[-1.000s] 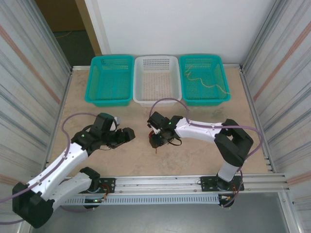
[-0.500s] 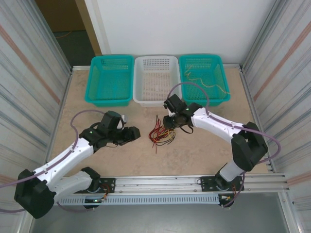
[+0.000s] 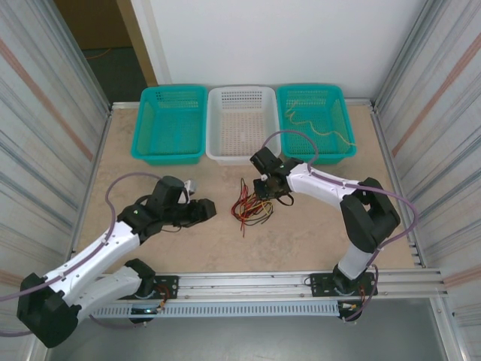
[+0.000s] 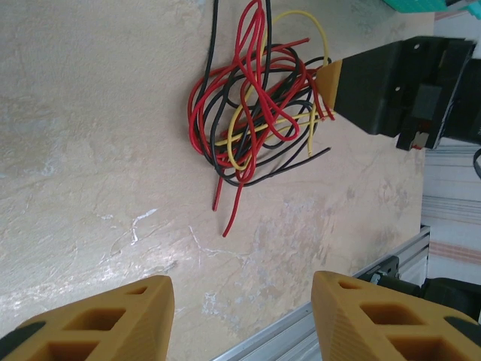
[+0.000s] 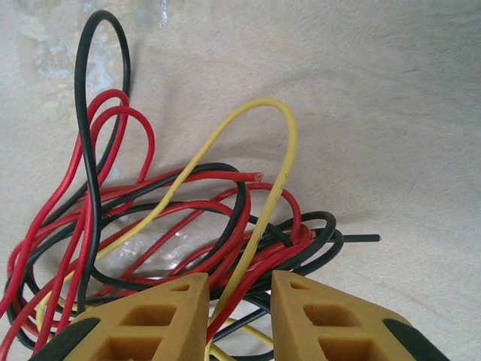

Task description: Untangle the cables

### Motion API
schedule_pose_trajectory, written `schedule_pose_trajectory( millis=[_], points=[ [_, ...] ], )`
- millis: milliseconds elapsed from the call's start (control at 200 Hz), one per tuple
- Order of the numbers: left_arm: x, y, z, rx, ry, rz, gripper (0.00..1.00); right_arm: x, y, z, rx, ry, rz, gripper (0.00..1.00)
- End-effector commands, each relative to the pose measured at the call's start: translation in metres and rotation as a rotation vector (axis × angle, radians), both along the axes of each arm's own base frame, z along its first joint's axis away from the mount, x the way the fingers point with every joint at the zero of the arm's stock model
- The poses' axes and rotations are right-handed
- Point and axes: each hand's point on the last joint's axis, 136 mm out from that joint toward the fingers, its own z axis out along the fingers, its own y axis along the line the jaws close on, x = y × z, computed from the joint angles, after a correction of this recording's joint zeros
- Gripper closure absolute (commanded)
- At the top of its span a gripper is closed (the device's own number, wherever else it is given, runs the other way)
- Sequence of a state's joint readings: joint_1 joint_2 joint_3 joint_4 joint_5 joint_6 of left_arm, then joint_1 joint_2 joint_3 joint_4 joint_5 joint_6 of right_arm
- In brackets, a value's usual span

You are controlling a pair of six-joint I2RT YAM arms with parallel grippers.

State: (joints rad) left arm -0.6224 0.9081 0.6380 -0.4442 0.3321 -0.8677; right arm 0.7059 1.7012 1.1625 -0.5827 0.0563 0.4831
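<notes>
- Two grippers flank one tangle. We see the cables (image 3: 250,207), red, black and yellow, bunched on the table (image 3: 316,244) near the middle of the top view.
- From above, the right gripper (image 3: 264,196) reaches in from the right and sits at the upper right edge of the bundle.
- In the right wrist view, the right gripper (image 5: 239,289) is at the bottom centre. Its fingers stand a narrow gap apart, and a yellow strand and some red ones run down into that gap. We cannot tell whether the pads press on them.
- From those fingers the cables (image 5: 188,210) fan toward the upper left of that frame. A black loop reaches highest at the upper left, and a yellow arch stands in the centre.
- In the top view, the left gripper (image 3: 201,210) lies left of the bundle, pointing at it but apart from it.
- In the left wrist view, the left gripper (image 4: 240,301) has its fingers spread wide along the bottom edge, with bare table between them.
- That same view puts the cables (image 4: 255,113) in the upper centre, well above the fingers. The orange tip of the right gripper (image 4: 332,81) meets the bundle's right side.
- Three baskets line the top of the top view: a left teal basket (image 3: 170,154), a white basket (image 3: 242,158) and a right teal basket (image 3: 316,156).
- In the right teal basket we see a pale cable (image 3: 319,124) lying loose, well apart from the tangle.
</notes>
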Motion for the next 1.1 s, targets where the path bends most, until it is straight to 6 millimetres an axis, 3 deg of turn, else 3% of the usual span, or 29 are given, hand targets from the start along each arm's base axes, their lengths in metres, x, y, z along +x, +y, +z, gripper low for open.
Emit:
schedule_pose_trajectory(
  millis=[0, 80, 180, 331, 476, 606, 726, 787, 867, 1097],
  points=[
    [-0.004, 0.001, -0.003, -0.008, 0.01, 0.009, 0.48, 0.006, -0.001, 0.017, 0.004, -0.03, -0.035, 0.7],
    [-0.004, 0.001, -0.005, -0.009, 0.002, 0.005, 0.47, 0.007, -0.001, 0.026, 0.015, -0.053, -0.038, 0.63],
    [-0.002, -0.001, -0.006, -0.001, 0.002, 0.0, 0.47, 0.01, -0.002, 0.02, -0.003, -0.032, -0.025, 0.58],
    [0.001, -0.005, -0.002, -0.005, -0.007, -0.011, 0.47, 0.018, -0.002, 0.0, -0.049, 0.009, -0.012, 0.74],
    [0.002, -0.005, -0.002, 0.0, -0.01, -0.016, 0.46, 0.025, 0.002, -0.004, -0.031, 0.013, -0.009, 0.77],
    [0.003, -0.007, -0.002, -0.015, -0.013, -0.013, 0.44, 0.024, 0.002, -0.005, -0.032, 0.017, -0.013, 0.73],
    [0.005, -0.01, -0.002, -0.023, -0.013, -0.016, 0.4, 0.018, 0.009, -0.004, -0.01, 0.019, 0.015, 0.94],
    [0.007, -0.013, -0.003, -0.029, -0.014, -0.021, 0.35, 0.014, 0.013, 0.008, -0.008, -0.025, 0.036, 1.0],
    [0.01, -0.021, -0.001, -0.05, -0.027, -0.04, 0.27, 0.008, 0.017, 0.033, 0.01, -0.085, 0.057, 1.0],
    [0.035, -0.055, 0.017, -0.128, -0.099, -0.089, 0.13, -0.023, 0.041, 0.127, 0.23, -0.253, 0.159, 1.0]
  ],
)
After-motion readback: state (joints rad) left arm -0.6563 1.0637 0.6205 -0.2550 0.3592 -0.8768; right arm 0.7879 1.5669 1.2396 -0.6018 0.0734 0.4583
